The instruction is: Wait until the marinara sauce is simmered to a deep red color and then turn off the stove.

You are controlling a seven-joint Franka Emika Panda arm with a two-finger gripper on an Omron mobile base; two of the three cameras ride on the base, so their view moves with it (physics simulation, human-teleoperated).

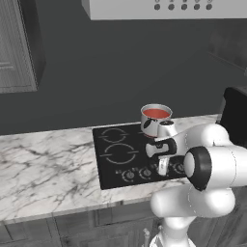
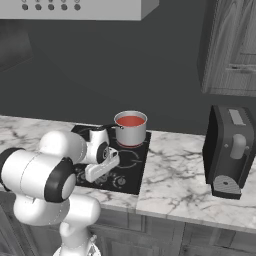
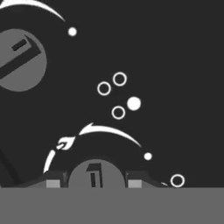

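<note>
Glossy red marinara sauce (image 1: 156, 113), round steel pot (image 1: 152, 123)

Kitchen: stove (image 1: 118, 152) in marble counter (image 1: 43, 164), hood (image 1: 164, 8), coffee machine (image 2: 231, 150).

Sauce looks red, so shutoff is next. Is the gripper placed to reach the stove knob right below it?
Probably yes. The gripper hangs directly over a knob on the stove, its jaws either side with the knob between.

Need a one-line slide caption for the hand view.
Gripper straddling a stove knob, a second knob at upper left.
</note>
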